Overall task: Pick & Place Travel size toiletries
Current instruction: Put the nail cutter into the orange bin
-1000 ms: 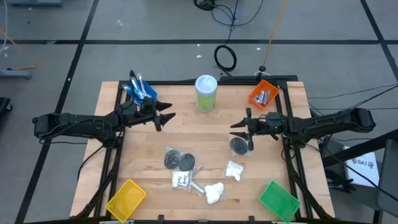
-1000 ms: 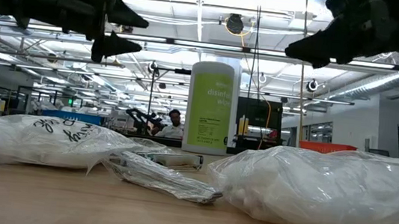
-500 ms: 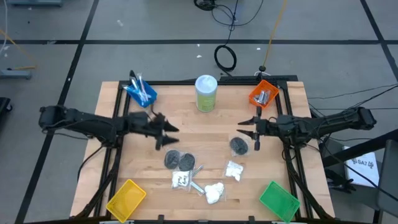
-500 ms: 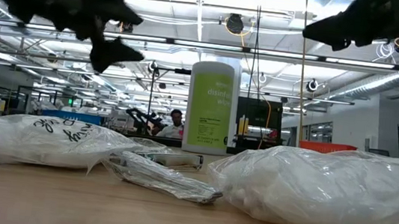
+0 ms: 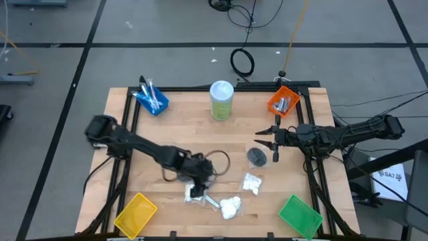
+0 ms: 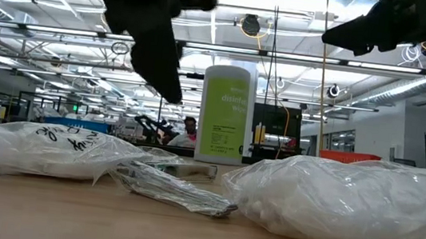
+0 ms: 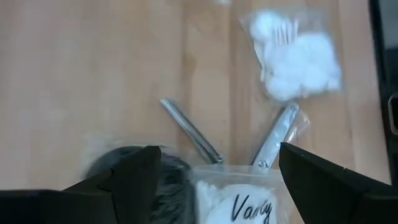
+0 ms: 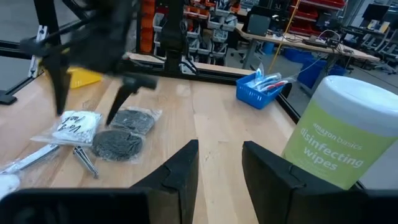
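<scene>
My left gripper point(image 5: 200, 181) hangs open low over the middle of the table. Its fingers stand on either side of a written-on white packet point(image 7: 239, 202) and a dark grey disc point(image 7: 166, 186). Two silver tubes point(image 7: 189, 132) and a white cotton packet point(image 7: 295, 53) lie on the table just beyond them. My right gripper point(image 5: 269, 142) is open and empty, above the table beside another dark disc point(image 5: 256, 157). Further white packets point(image 5: 252, 182) lie nearby.
A pale-green canister point(image 5: 221, 100) stands at the far middle. A blue bin with sticks point(image 5: 152, 99) is far left and an orange bin with silver tubes point(image 5: 283, 102) far right. A yellow bin point(image 5: 136, 213) is near left and a green bin point(image 5: 299, 215) near right.
My left gripper has swung from the far left, beside the blue bin, toward the table's near edge and its middle. It has come down over the dark discs and the written-on packet, staying open. The items have not moved.
</scene>
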Action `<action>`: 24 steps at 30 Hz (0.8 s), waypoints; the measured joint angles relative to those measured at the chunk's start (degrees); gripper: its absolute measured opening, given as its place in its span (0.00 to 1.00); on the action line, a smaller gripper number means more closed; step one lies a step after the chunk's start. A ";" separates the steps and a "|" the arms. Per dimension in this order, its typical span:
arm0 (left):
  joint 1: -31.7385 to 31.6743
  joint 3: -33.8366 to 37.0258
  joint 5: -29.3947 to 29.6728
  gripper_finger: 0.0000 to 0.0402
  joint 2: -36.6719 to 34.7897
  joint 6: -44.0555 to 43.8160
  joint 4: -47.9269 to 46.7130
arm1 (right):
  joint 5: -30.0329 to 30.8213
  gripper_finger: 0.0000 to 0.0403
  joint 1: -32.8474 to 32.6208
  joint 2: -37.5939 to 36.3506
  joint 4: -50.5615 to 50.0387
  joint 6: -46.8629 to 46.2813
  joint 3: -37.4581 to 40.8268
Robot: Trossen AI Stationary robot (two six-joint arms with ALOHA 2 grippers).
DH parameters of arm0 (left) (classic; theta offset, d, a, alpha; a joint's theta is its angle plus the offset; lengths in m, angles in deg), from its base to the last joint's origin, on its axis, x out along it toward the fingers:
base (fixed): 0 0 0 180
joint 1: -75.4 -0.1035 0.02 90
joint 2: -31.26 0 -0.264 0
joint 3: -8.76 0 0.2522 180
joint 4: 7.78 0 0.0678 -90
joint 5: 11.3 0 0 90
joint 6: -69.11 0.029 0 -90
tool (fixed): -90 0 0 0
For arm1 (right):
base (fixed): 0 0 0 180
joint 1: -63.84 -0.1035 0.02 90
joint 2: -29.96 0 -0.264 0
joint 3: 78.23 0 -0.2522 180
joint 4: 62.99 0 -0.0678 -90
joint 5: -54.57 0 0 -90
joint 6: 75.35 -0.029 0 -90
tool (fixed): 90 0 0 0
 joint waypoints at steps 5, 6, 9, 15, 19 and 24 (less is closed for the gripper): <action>0.59 -5.01 -3.99 0.80 8.64 0.30 -0.98 | -0.12 0.29 0.00 0.00 -0.01 -0.69 0.00; 0.57 -5.58 -4.05 0.80 9.62 0.03 -0.95 | -0.13 0.29 0.00 0.00 0.00 -1.00 0.00; 0.17 -6.50 -4.03 0.80 12.11 0.00 -0.75 | -0.15 0.29 0.00 0.00 0.02 -1.28 0.00; -1.24 -6.72 -3.65 0.80 14.51 -4.01 -2.07 | -0.17 0.29 0.00 0.00 0.02 -1.48 0.00; -1.77 -6.87 -3.24 0.80 14.96 -7.69 -4.18 | -0.18 0.29 0.00 0.00 0.02 -1.49 0.00; -1.78 -6.79 -1.86 0.70 14.89 -8.78 -6.63 | -0.17 0.29 0.00 0.00 0.02 -1.46 0.00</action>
